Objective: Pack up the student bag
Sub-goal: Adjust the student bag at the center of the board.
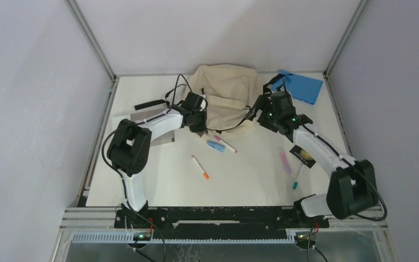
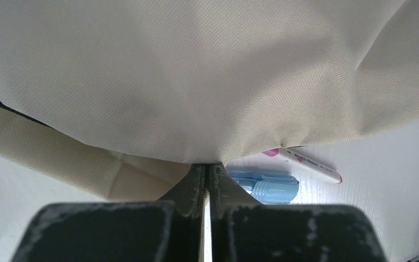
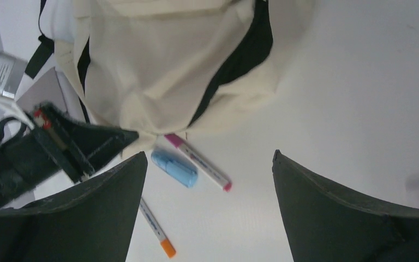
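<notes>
While both arms crowd it, bag [image 1: 226, 93]: slumped at the far middle of the table [image 1: 251, 174].
Left gripper [image 2: 207, 173]: fingers clenched on the bag's near hem, fabric pinched tight.
Right gripper [image 3: 208, 155]: spread wide, holding nothing, at the bag's right side.
Pink pen [image 3: 199, 162], blue pen [image 3: 174, 168]: side by side, just near of the bag.
Notebook [image 1: 300, 86]: far right corner.

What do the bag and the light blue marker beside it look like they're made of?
The student bag looks like matte woven cream fabric: fine weave grain, soft folds. The light blue marker is probably moulded plastic: smooth, slight sheen.
</notes>
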`<action>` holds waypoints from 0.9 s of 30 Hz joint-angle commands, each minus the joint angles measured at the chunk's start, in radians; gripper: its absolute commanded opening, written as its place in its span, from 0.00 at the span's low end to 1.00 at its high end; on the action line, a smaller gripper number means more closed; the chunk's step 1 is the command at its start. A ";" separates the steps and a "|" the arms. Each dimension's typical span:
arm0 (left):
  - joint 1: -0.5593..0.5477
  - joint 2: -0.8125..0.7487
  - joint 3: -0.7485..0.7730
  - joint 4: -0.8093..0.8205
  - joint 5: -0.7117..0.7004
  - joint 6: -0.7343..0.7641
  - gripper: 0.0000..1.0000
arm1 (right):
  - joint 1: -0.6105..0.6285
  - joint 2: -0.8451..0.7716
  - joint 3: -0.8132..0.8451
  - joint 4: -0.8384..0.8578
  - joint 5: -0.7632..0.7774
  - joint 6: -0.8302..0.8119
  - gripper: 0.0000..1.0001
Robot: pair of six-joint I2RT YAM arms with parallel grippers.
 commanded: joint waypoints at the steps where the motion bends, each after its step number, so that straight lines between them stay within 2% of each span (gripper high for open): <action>1: 0.009 -0.057 -0.043 0.031 0.025 -0.022 0.00 | -0.029 0.151 0.121 0.004 -0.009 0.033 0.91; 5: 0.013 -0.094 -0.068 0.049 0.033 -0.030 0.00 | -0.079 0.316 0.206 0.040 -0.036 0.090 0.87; 9: 0.013 -0.110 -0.075 0.053 0.050 -0.033 0.00 | -0.093 0.495 0.323 0.013 -0.012 0.082 0.91; 11: 0.013 -0.110 -0.084 0.055 0.057 -0.037 0.00 | -0.098 0.564 0.374 -0.002 -0.035 0.086 0.87; 12: 0.013 -0.111 -0.090 0.055 0.060 -0.039 0.00 | -0.100 0.586 0.388 0.003 -0.056 0.086 0.80; 15: 0.012 -0.116 -0.108 0.055 0.060 -0.040 0.00 | -0.091 0.604 0.393 0.006 -0.037 0.072 0.45; 18: 0.010 -0.129 -0.126 0.055 0.047 -0.039 0.00 | -0.085 0.592 0.371 -0.012 -0.006 0.066 0.02; 27: 0.003 -0.121 -0.127 0.051 0.061 -0.038 0.00 | -0.056 0.381 0.104 0.058 0.084 0.092 0.00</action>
